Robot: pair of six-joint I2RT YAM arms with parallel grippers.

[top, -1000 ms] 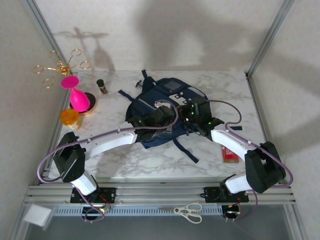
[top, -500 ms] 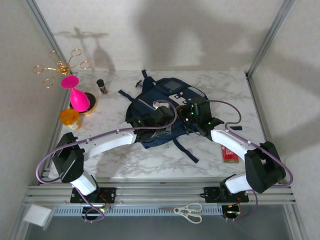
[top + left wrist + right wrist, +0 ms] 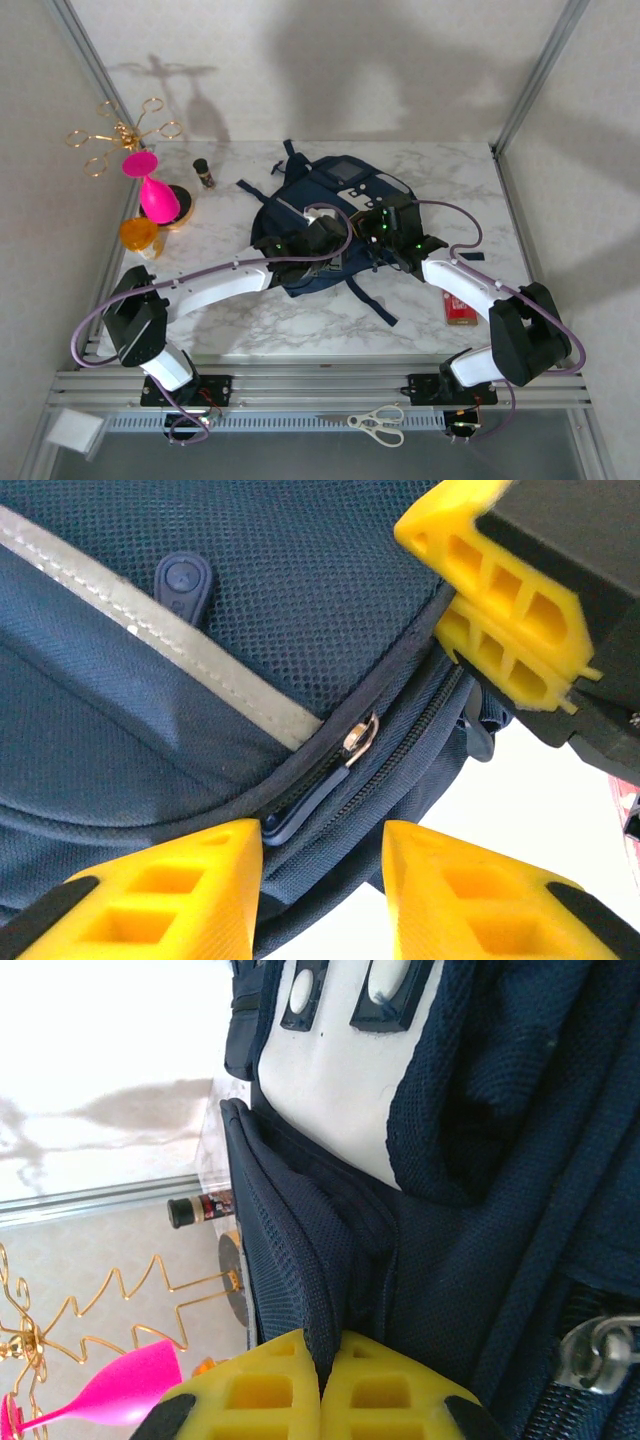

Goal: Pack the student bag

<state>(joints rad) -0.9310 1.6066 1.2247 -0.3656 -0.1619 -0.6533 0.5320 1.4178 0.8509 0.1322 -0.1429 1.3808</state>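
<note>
1. White-handled scissors (image 3: 378, 423): on the metal rail in front of the arm bases, off the bench.
2. White marble-pattern bench (image 3: 300, 325): carries all items below.
3. Flat red rectangular packet (image 3: 460, 310): near right of the bench, just beside the right arm, well apart from the bag.
4. Left gripper (image 3: 322, 845): yellow ribbed jaws standing apart, nothing pinched between them. They straddle the edge of the bag below a zip. The navy pull tab (image 3: 305, 805), hanging from a silver ring (image 3: 360, 735), ends against the inner corner of one finger.
5. Right gripper (image 3: 322, 1345): yellow jaws closed together, a raised fold of navy mesh fabric clamped between them. It sits close to the left gripper.
6. Student bag (image 3: 295, 197), a large navy blue fabric backpack with grey-white patches and a pale stripe: lying flat at mid-bench under both grippers, dark straps trailing towards the near edge.
7. Orange translucent cup (image 3: 138, 233): left edge of the bench.
8. Bright pink plastic goblet (image 3: 152, 190): just behind the cup.
9. Small dark bottle (image 3: 204, 173): upright, far left, between goblet and bag.
10. Gold wire stand (image 3: 120, 133): far left corner, behind the goblet.
</note>
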